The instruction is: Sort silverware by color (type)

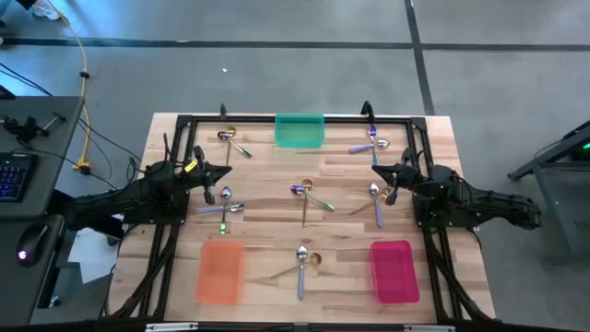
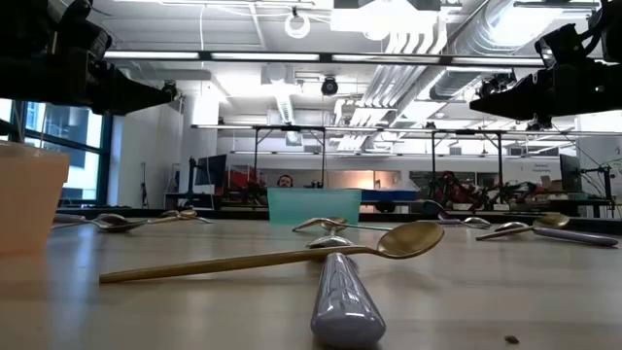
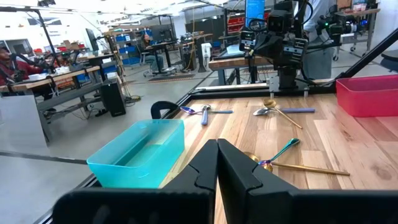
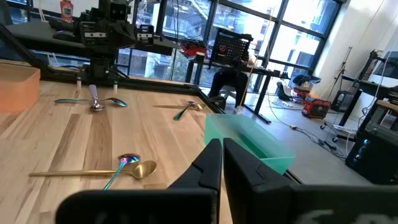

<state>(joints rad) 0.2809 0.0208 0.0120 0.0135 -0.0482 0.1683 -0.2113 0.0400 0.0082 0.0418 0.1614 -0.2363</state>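
On table's left, left gripper hung, fingers together, empty. Spoons lay scattered mid-table, none in orange tray, green tray or pink tray. Right gripper likewise pinched, empty. You needed jaws parted before descending on one handle.

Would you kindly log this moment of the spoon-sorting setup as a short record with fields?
Left gripper: shut, empty, raised at the table's left side
Right gripper: shut, empty, raised at the table's right side
Spoons: scattered in small clusters on the table, none in a tray
Green tray: far edge, centre
Orange tray: near left
Pink tray: near right
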